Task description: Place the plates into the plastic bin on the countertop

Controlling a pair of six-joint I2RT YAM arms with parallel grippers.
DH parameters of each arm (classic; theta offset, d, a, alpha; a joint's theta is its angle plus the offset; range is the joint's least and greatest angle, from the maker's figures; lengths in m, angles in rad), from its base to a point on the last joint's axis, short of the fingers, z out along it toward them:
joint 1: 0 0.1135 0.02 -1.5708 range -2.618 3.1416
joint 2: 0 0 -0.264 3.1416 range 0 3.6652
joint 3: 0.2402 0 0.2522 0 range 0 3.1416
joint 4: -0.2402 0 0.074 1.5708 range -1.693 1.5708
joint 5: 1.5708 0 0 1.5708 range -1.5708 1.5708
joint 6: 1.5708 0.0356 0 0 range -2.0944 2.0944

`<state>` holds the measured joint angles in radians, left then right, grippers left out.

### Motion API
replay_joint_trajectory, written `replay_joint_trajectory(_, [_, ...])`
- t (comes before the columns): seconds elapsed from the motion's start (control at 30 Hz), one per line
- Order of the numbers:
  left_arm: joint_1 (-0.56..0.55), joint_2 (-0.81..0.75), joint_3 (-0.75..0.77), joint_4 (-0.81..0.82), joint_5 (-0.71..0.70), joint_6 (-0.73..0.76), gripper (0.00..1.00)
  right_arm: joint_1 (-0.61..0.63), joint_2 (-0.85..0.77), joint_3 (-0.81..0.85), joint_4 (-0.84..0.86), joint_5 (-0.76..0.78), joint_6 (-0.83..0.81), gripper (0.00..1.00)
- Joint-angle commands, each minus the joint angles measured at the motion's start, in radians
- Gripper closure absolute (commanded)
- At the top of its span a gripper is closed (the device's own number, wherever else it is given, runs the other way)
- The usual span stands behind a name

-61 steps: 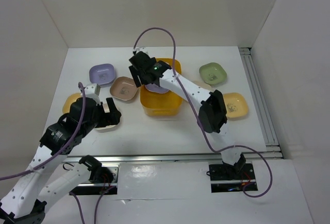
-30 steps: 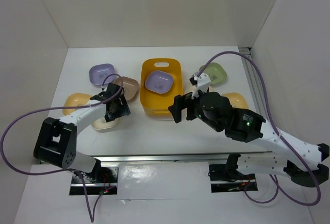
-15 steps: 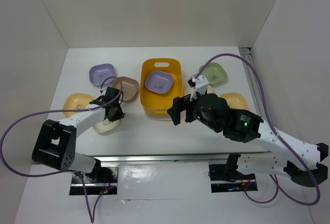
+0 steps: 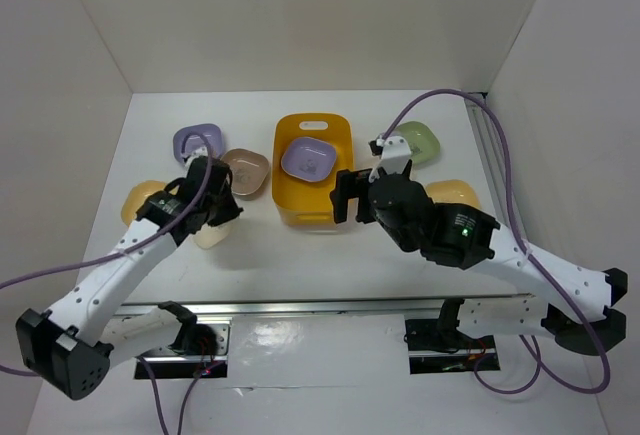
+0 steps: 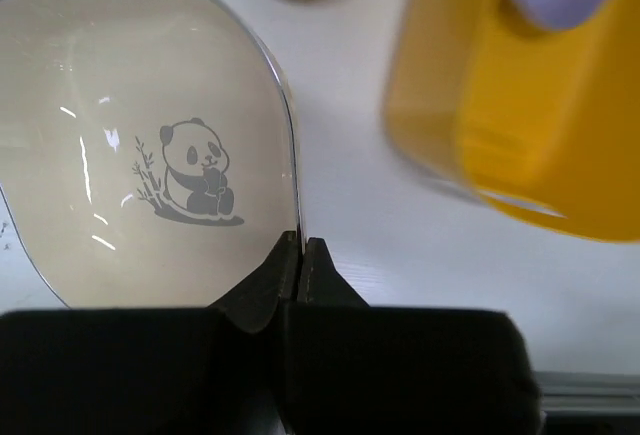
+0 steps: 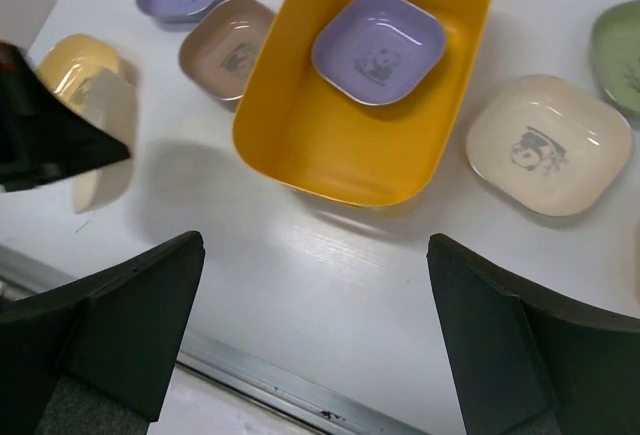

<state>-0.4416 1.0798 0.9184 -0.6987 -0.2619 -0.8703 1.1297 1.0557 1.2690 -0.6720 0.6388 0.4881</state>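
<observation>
Pinching the rim of a cream plate [image 5: 150, 155], its jaws pressed together on the edge, the left gripper [image 5: 300, 255] holds that plate just left of the yellow bin [image 4: 310, 202], off its near-left corner. From the right wrist view the plate looks tipped up rather than flat. The bin's open mouth lies to this gripper's right, and its long axis runs away from the arm bases, so I judge the move to be a short sideways carry over the bin's left wall. A lavender plate [image 4: 307, 158] already sits in the far half of the bin, leaving the near half bare. A brown plate [image 4: 245, 170] lies just beside the bin's left wall, and another lavender plate [image 4: 197, 140] and a yellow plate [image 4: 138, 200] lie farther left. The right gripper [image 6: 315, 245] is spread wide and empty, hovering off the bin's near-right corner. It could crowd that side. To the right of the bin lie a second cream plate [image 6: 548, 143] and a green plate [image 4: 418, 142].
</observation>
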Motion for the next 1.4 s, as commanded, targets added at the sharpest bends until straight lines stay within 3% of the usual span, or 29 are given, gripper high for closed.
replay_joint_trajectory(0.0, [-0.041, -0.067, 0.177, -0.085, -0.019, -0.006, 1.00, 0.012, -0.009, 0.046, -0.061, 0.153, 0.044, 0.00])
replay_joint_trajectory(0.17, [-0.089, -0.032, 0.365, 0.048, 0.143, 0.128, 1.00, 0.012, -0.071, 0.055, -0.084, 0.194, 0.078, 0.00])
replay_joint_trajectory(0.37, [-0.089, 0.243, 0.636, 0.197, 0.491, 0.341, 1.00, 0.012, -0.126, 0.064, -0.159, 0.223, 0.098, 0.00])
replay_joint_trajectory(0.53, [-0.134, 0.454, 0.818, 0.197, 0.491, 0.442, 1.00, 0.002, -0.137, 0.084, -0.213, 0.234, 0.107, 0.00])
replay_joint_trajectory(0.7, [-0.189, 0.687, 0.983, 0.114, 0.356, 0.557, 1.00, 0.002, -0.164, 0.084, -0.213, 0.234, 0.107, 0.00])
replay_joint_trajectory(1.03, [-0.201, 0.848, 1.007, 0.131, 0.256, 0.642, 1.00, 0.002, -0.175, 0.075, -0.224, 0.207, 0.087, 0.00])
replay_joint_trajectory(1.37, [-0.192, 0.934, 0.996, 0.174, 0.254, 0.751, 1.00, -0.007, -0.203, 0.053, -0.204, 0.176, 0.069, 0.00])
